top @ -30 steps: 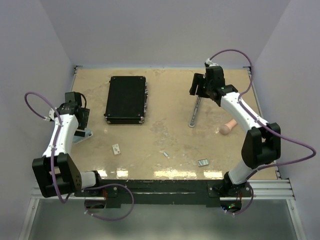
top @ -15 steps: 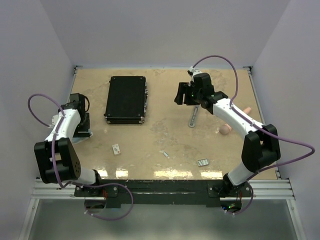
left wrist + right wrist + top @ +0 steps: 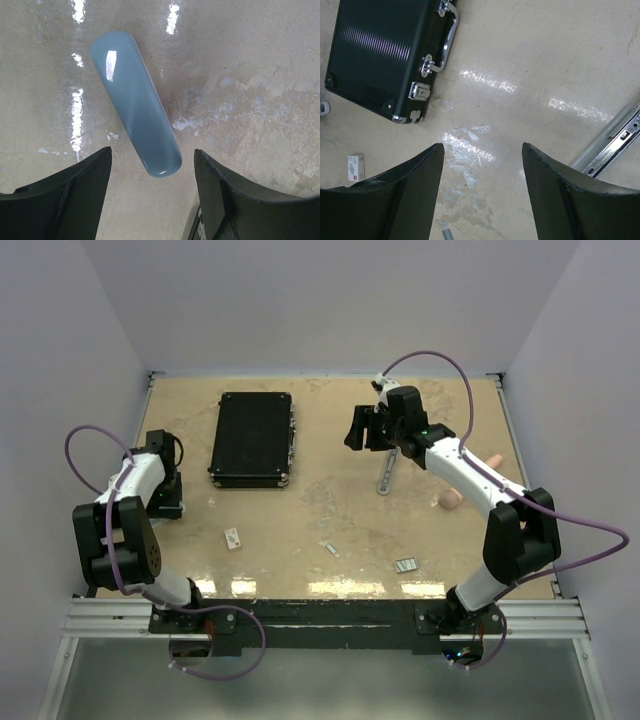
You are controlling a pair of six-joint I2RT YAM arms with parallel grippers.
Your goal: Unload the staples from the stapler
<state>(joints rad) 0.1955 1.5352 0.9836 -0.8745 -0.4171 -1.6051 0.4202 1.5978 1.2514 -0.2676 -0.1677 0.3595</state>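
The stapler (image 3: 388, 472) shows as a slim silver bar lying on the table; its open rail (image 3: 612, 147) reaches into the right wrist view at the right edge. My right gripper (image 3: 358, 432) hovers left of its far end, open (image 3: 482, 146) over bare table. Loose staples lie nearer the front: a short strip (image 3: 331, 550) and a wider one (image 3: 405, 565); one grey bit (image 3: 447, 234) shows low in the right wrist view. My left gripper (image 3: 165, 502) is at the far left, open (image 3: 151, 150), its fingers on either side of the end of a glossy blue-grey rounded bar (image 3: 135, 102) without touching it.
A flat black case (image 3: 251, 438) with metal latches (image 3: 420, 92) lies at the back left. A small white block (image 3: 233, 537) with a red mark sits near the front left. A pinkish cylinder (image 3: 452, 498) lies right of the stapler.
My right gripper has swung left and forward, away from the stapler's far end. My left gripper has come down over the blue-grey bar and its jaws have narrowed slightly.
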